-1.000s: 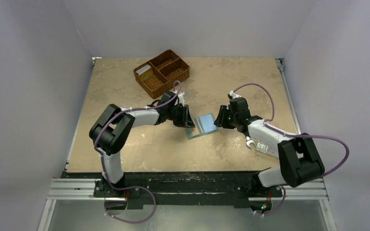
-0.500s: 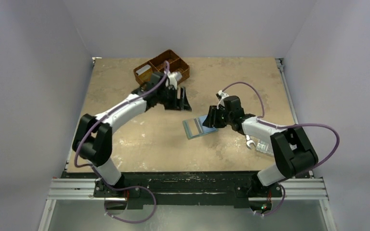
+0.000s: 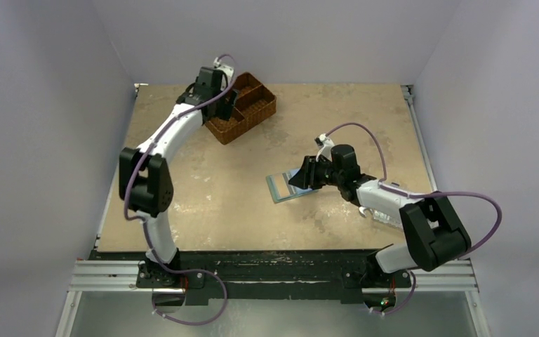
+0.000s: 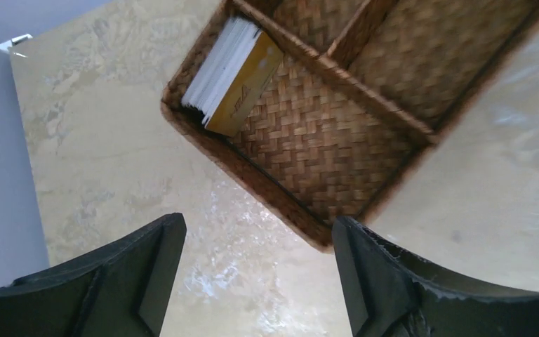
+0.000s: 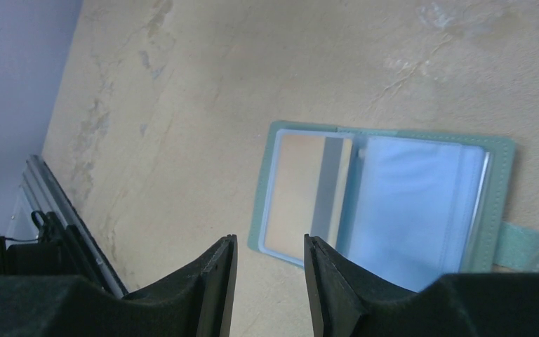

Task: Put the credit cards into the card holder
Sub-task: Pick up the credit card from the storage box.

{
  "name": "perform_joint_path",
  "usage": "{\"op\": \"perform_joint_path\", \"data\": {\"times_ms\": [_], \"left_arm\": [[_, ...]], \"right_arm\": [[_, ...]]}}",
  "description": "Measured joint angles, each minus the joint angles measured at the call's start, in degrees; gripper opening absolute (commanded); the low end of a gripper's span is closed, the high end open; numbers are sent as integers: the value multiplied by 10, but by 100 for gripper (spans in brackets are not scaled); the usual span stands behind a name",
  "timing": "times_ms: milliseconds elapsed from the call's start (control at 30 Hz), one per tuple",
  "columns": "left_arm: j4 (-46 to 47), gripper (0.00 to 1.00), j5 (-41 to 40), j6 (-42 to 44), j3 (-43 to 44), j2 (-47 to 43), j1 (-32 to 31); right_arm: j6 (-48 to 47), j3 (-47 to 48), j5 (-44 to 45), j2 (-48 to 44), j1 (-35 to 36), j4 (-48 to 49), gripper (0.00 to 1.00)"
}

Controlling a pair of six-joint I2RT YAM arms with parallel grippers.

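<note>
Left gripper (image 4: 260,277) hangs over the table (image 3: 203,196) just outside one corner of a brown wicker basket (image 4: 309,151). Its two black fingers are spread wide and nothing is between them. Seen from above, the left arm reaches far out to the back left of the table, where the basket sits.

Inside the basket, the credit cards (image 4: 233,69) stand on edge as a small stack. They lean against the wall at one end of the largest compartment, with white edges and a yellowish face showing. The two smaller compartments show only bare weave.

Near the middle of the table, well apart from the basket, the card holder (image 5: 386,203) lies flat and open. It has a teal-green border, a teal strap (image 5: 526,246) at one side and clear plastic sleeves facing up. A tan panel with a grey stripe shows through one sleeve.

Over the holder's right half, the right gripper (image 5: 270,281) hangs a little above it. Its fingers are a narrow gap apart, with bare table showing between them and nothing held. Neither fingertip touches the holder.
</note>
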Motion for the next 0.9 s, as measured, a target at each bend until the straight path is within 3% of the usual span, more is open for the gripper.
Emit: {"op": "perform_joint_path", "data": {"times_ms": [67,300,600,900], "left_arm": [[-12,76,-19,38,27,54,0],[-92,76,-82,118,182,217,0],[-114,69,-130,157,269,270,0],[-113,69,-144,176,274,307,0]], "right_arm": [[5,-15,-11,0,1,15,47],[27,-50,-52,0,3,62,47],[45,-54,-82,2,3,103,47],[45,-54,-91,13,3,107,46]]}}
